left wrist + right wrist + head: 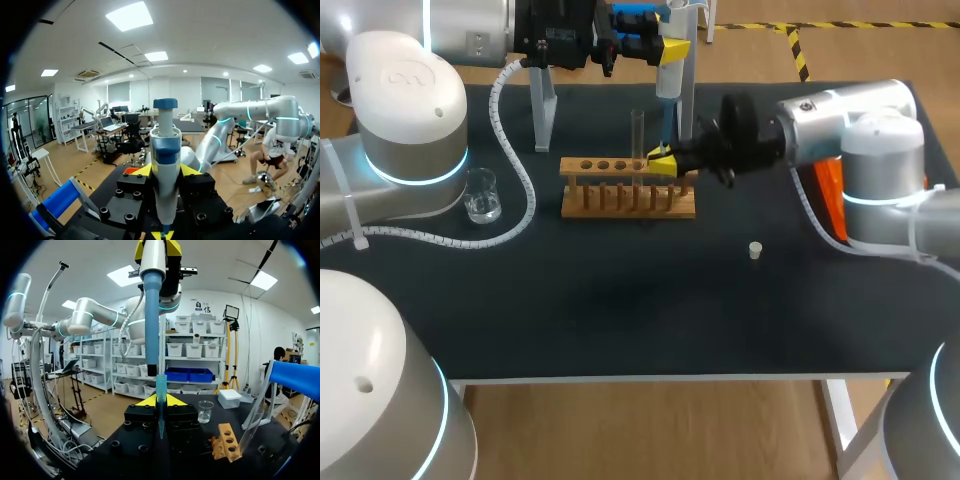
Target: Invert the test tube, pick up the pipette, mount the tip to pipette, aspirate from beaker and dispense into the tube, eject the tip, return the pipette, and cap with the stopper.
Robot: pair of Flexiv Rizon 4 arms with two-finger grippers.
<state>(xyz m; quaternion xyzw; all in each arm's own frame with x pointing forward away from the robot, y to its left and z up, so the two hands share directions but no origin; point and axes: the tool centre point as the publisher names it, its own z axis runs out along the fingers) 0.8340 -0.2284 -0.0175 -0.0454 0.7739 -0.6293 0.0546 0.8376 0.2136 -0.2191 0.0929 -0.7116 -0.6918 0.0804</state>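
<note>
Right wrist view shows the right hand (161, 401) closed on a slim blue-green tip (161, 382), which stands upright between its fingers with the wide end up. Just above that hand hangs the pipette (151, 315), a long blue shaft under a pale collar, clamped by its thick body in the left hand (165, 171). The tip looks light, thin and probably slippery, so it is best held low, leaving the open end free. The pipette seems stiff and is best gripped around the barrel

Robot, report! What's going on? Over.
Left gripper shut on blue-and-white pipette. Right gripper shut on small blue plastic tip, just under pipette, not mounted. Nothing between them.
</note>
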